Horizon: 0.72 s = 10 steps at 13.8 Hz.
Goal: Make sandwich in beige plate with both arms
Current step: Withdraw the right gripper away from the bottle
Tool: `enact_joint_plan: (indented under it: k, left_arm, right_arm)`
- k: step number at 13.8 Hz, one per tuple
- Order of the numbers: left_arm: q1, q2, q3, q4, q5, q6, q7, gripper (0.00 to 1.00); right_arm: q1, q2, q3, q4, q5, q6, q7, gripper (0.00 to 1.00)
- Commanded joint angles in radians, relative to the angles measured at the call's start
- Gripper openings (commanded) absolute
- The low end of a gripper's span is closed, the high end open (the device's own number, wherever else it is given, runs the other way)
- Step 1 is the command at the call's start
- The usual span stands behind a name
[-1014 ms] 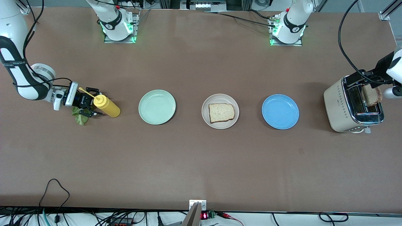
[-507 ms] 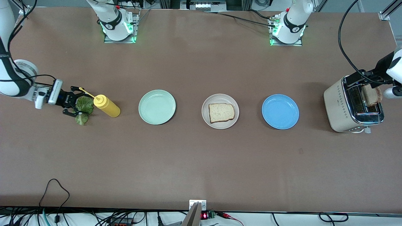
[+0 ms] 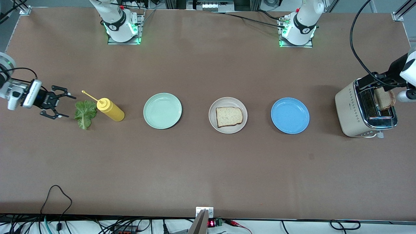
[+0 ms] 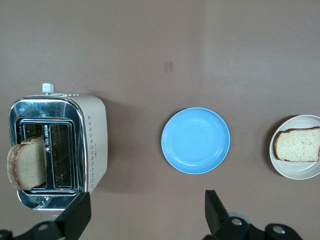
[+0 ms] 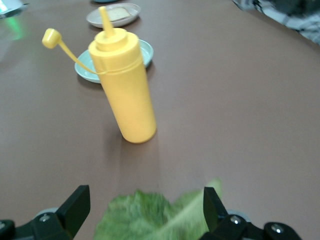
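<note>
A lettuce leaf (image 3: 85,113) lies flat on the table beside a yellow squeeze bottle (image 3: 110,110). My right gripper (image 3: 61,106) stands open just short of the leaf, toward the right arm's end of the table, holding nothing. In the right wrist view the lettuce leaf (image 5: 150,222) shows between the open right gripper (image 5: 145,202). One bread slice (image 3: 229,116) lies on the beige plate (image 3: 214,125). A second bread slice (image 3: 385,98) stands in the toaster (image 3: 352,112). My left gripper (image 4: 145,215) hangs open and empty, high beside the toaster.
A mint green plate (image 3: 162,110) lies between the bottle and the beige plate. A blue plate (image 3: 290,115) lies between the beige plate and the toaster. The bottle's cap (image 3: 83,92) dangles on its strap over the leaf's farther end.
My right gripper has drawn back from the bottle and the leaf toward the right arm's end of the table. The leaf now lies uncovered and flat. The left arm has not moved.
</note>
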Motion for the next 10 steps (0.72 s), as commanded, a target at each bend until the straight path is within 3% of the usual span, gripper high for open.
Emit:
enact_joint_plan:
  k: [1, 6, 10]
  left_arm:
    - [-0.003, -0.013, 0.0, -0.005, 0.018, -0.009, 0.015, 1.0]
    - [-0.003, -0.013, 0.0, -0.005, 0.018, -0.009, 0.015, 1.0]
    - [-0.003, -0.013, 0.0, -0.005, 0.018, -0.009, 0.015, 1.0]
  right_arm:
    - [-0.009, -0.039, -0.026, 0.02, -0.036, -0.024, 0.199, 1.0]
    - [0.004, -0.105, -0.029, 0.126, -0.206, -0.023, 0.667, 1.0]
    - [0.072, -0.178, -0.029, 0.14, -0.354, -0.023, 1.095, 1.0]
